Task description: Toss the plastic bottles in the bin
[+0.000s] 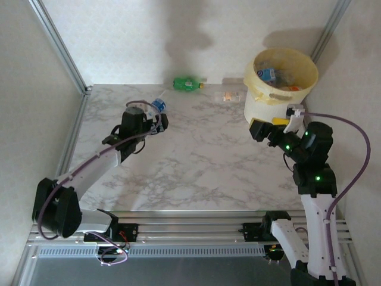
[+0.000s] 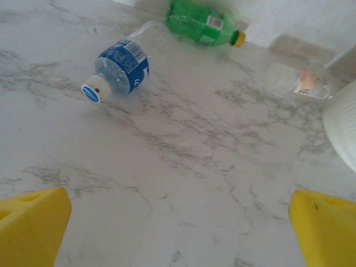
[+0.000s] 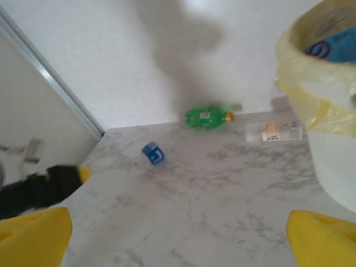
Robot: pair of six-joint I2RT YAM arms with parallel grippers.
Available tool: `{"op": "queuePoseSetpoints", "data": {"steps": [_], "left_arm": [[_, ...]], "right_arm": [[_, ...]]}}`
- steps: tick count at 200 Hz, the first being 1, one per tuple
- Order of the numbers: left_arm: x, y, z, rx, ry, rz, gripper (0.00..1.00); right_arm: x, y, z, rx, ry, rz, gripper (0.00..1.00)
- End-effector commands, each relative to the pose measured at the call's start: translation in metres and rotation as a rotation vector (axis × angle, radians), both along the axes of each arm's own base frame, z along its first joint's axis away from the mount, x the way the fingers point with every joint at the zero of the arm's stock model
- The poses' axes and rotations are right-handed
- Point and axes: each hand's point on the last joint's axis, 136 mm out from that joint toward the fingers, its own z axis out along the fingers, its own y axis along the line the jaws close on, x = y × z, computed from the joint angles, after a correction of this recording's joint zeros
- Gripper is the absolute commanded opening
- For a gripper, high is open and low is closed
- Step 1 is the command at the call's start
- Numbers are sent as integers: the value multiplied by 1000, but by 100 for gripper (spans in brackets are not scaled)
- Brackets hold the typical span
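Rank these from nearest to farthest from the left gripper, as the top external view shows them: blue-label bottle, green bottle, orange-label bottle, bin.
From the left gripper:
1. Blue-label bottle, just ahead of it.
2. Green bottle, farther back, slightly right.
3. Orange-label bottle, further right.
4. Bin, far right.

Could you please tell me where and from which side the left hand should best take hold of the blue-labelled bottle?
Across its labelled body, from above: the blue bottle lies on its side, cap toward the left hand, with bare table on both flanks, so the open hand can probably straddle its round middle.
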Motion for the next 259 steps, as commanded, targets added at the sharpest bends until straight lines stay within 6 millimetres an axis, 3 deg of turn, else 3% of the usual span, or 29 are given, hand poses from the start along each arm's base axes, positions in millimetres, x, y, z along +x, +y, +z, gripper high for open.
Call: {"op": "queuePoseSetpoints", "data": {"steps": [1,64,134,204,259], "left_arm": [[13,0,-14,78,76,-28,100],[81,19,-66,281,218,35,100],[144,29,-91,387,242,5,100],[186,25,-132,330,312,-54,100],[199,28,-163,344,342,-53,99]], "right_arm": [[-15,12,1,21,-28,85,99],[-33,15,-9,9,-1,110,99],[-36,15,-17,10,14,114,99],[-34,13,-26,12,35,93,99],[-35,13,-23,11,31,96,99]]}}
